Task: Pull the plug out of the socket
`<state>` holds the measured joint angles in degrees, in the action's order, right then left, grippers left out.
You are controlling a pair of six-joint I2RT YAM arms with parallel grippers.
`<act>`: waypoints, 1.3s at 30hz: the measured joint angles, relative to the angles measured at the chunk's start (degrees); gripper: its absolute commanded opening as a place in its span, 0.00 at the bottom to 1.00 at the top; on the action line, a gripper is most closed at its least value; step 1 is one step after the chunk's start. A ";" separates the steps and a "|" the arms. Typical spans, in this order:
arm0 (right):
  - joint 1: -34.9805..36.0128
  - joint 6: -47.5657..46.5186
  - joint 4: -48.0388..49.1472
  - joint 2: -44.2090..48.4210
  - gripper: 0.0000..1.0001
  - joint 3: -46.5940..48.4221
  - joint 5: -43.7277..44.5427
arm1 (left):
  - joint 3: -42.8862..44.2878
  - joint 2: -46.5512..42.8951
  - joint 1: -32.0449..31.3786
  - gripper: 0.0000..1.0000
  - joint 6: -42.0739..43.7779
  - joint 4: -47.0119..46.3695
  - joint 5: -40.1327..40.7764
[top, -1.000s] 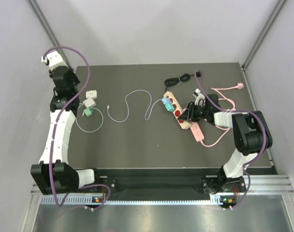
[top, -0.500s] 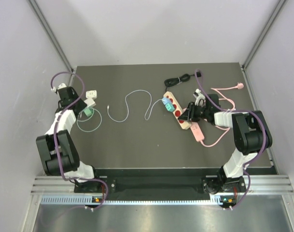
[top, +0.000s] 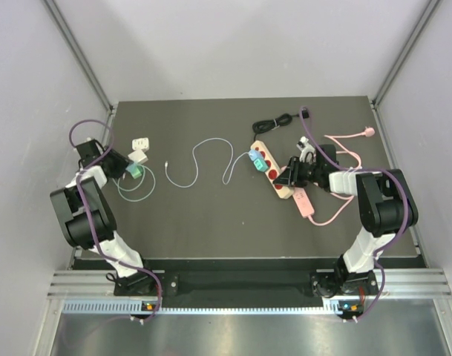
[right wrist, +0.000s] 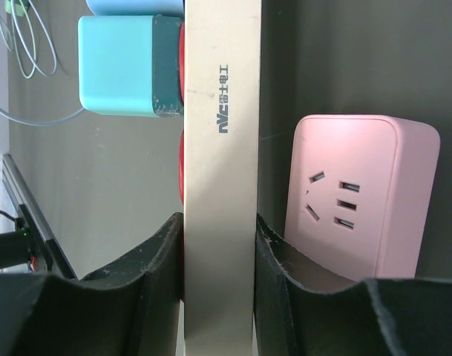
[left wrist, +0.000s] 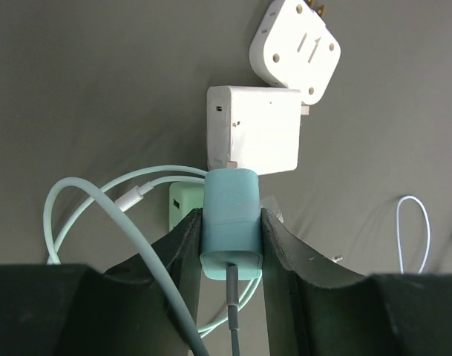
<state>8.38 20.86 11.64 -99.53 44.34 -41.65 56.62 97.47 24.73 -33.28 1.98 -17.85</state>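
My left gripper (left wrist: 231,222) is shut on a teal plug (left wrist: 231,211) with a grey cable running back from it. The plug's far end meets a light green block (left wrist: 182,205); I cannot tell whether they are joined. In the top view the gripper (top: 123,166) and the plug (top: 136,171) are at the table's left edge. My right gripper (right wrist: 220,226) is shut on the beige power strip (right wrist: 220,111), on its near end (top: 280,185). A blue plug (right wrist: 122,65) sits in the strip's red face and also shows in the top view (top: 254,161).
A white charger (left wrist: 253,130) and a white adapter (left wrist: 294,46) lie just beyond the teal plug. A mint cable (left wrist: 99,194) loops at its left. A pink socket block (right wrist: 355,193) lies beside the strip with its pink cord (top: 337,211). A white cable (top: 203,159) lies mid-table.
The left arm has come down toward the table, its gripper staying shut on the teal plug. The right arm and the power strip have not moved.
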 measured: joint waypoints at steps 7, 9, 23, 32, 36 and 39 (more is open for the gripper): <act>0.00 0.24 0.61 -0.35 0.00 0.02 -0.55 | 0.48 0.83 0.33 0.55 -0.24 -0.28 -1.62; 0.00 0.24 0.74 -0.39 0.00 0.02 -0.57 | 0.50 1.31 0.35 0.62 -0.44 -0.26 -1.66; -0.02 0.24 0.81 -0.50 0.00 0.02 -0.76 | 0.83 0.20 0.42 0.87 -0.35 0.17 -0.59; -0.04 0.24 0.81 -0.50 0.00 0.04 -0.81 | -2.45 -11.13 0.46 0.88 -0.52 -1.57 0.79; -0.04 0.24 0.83 -0.50 0.00 0.04 -0.87 | -3.48 -12.72 0.46 0.87 -0.63 -1.64 0.15; -0.07 0.22 0.83 -0.50 0.00 0.04 -0.96 | -4.26 -13.81 0.46 0.84 -0.96 -2.10 -2.43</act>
<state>8.32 21.08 12.47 -100.03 44.38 -42.61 52.36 83.66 25.19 -34.24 -0.12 -20.27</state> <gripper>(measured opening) 0.354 0.868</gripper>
